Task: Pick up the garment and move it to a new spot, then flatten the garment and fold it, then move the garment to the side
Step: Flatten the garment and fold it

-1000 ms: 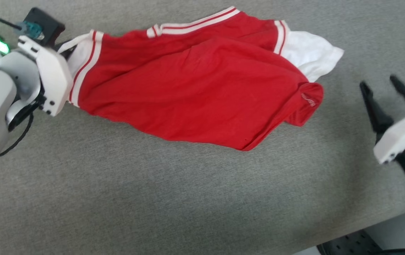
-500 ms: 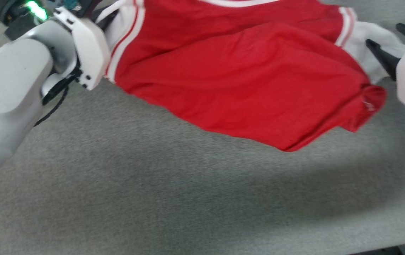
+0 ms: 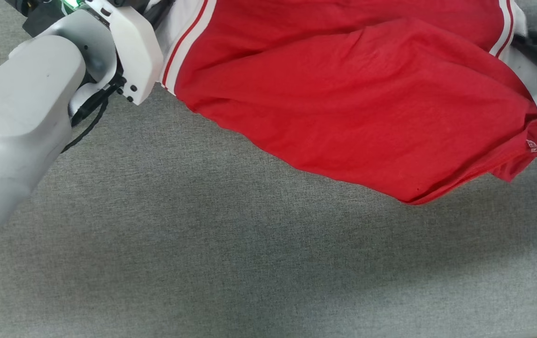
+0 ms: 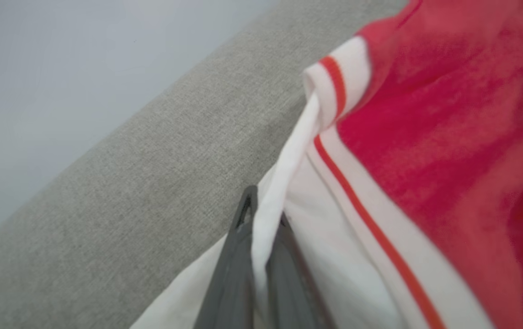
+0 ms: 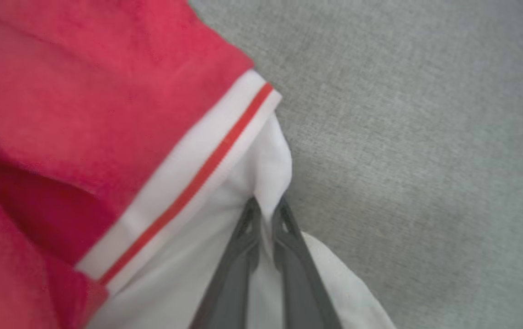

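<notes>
Shirt (image 3: 353,94) lay stretched btwn both arms, red body resting on the grey table (image 3: 203,263). Left gripper (image 4: 265,212) was pinched tight on one white sleeve, right gripper (image 5: 267,205) likewise on the other. Prob. gripped at both sleeves so it spreads wide for laying flat at the new spot.
</notes>
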